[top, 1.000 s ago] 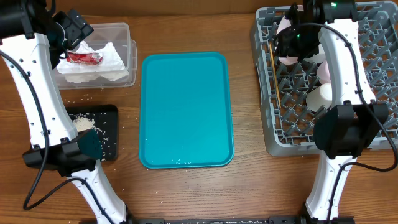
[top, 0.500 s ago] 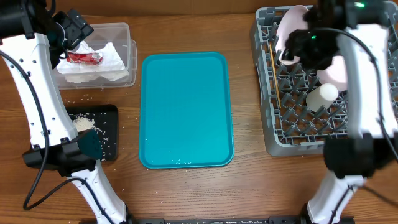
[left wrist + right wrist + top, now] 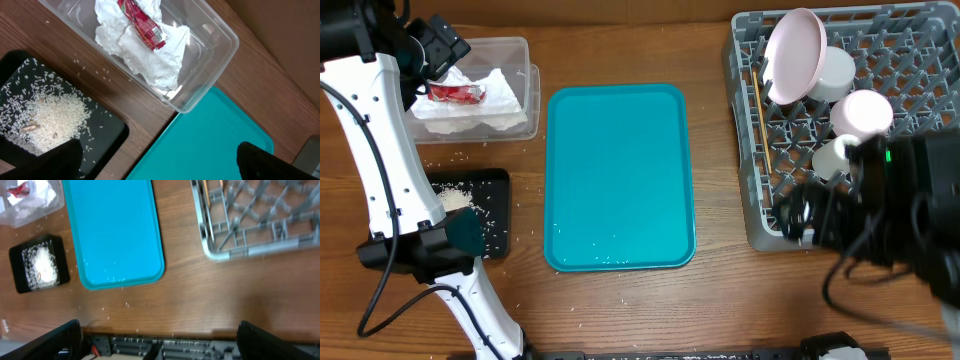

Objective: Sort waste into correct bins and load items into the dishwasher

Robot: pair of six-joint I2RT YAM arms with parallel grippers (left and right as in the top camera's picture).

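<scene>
My left gripper hangs open and empty above the table, over the clear tub. The clear tub holds the crumpled napkin and the red wrapper. My right gripper is open and empty over the near end of the dish rack. Its arm is a blur over the near end of the grey dish rack. In the rack stand a pink plate, a white bowl, a round pink dish, a white cup and chopsticks.
The teal tray lies mid-table with a few rice grains at its near edge. Loose grains dot the wood near the black tray and in front of the teal tray. The rack's corner is close to the table's front.
My right arm has pulled back from the far left of the rack toward the table's front, and its jaws have opened. The pink plate stays leaning in the rack. The left arm has not moved.
</scene>
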